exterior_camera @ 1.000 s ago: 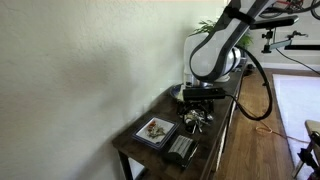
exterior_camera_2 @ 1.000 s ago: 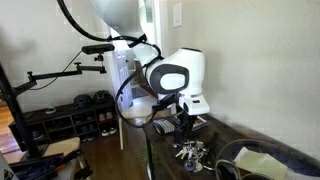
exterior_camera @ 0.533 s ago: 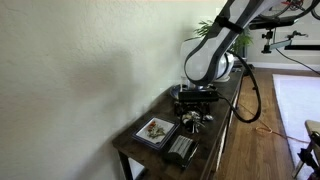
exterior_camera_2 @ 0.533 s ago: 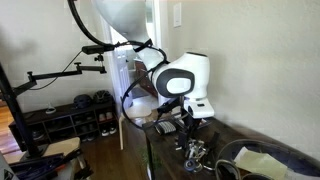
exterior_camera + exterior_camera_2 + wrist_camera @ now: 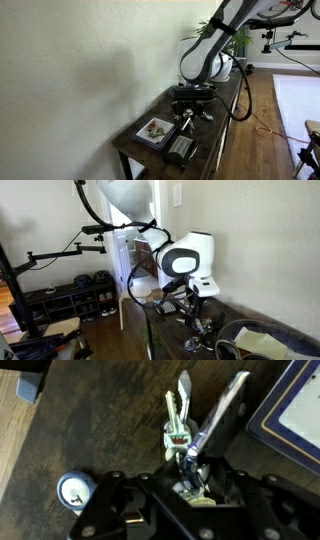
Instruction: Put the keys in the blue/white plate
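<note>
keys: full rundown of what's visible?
The keys are a small bunch of silvery-grey metal. In the wrist view several blades fan out from a ring at the end nearest the gripper. They lie flat on the dark wooden table, beside the blue/white plate and not on it. The gripper is down over the ring end. Whether its fingers have a hold on the bunch cannot be told.

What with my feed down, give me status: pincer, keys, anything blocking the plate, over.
Pincer down at the silvery metal keys, grip unconfirmed. Keys on dark wooden table, beside square blue-rimmed white plate, not on it. Path to plate looks open.
</note>
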Robot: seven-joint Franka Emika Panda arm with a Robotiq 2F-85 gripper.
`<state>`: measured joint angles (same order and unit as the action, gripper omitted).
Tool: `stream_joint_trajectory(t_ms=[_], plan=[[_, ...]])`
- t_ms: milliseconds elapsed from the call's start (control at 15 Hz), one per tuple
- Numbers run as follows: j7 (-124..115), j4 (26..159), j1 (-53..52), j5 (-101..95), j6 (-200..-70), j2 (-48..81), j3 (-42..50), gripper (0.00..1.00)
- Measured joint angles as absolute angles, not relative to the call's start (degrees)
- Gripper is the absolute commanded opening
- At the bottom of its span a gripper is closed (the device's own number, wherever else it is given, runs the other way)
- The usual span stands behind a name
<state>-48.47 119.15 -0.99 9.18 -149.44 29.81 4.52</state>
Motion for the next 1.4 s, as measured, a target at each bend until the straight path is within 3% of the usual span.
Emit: stream_joint_trajectory(t_ms=[133,267,1400], plan=[[-48.5,118.6,-1.0,9.2,-149.4,30.0,4.5,0.04],[-48.5,118.3,-1.0,9.3,-149.4,30.2,4.5,0.07],[-48.3,118.3,-1.8,9.1,-149.4,28.0,4.6,0.07]])
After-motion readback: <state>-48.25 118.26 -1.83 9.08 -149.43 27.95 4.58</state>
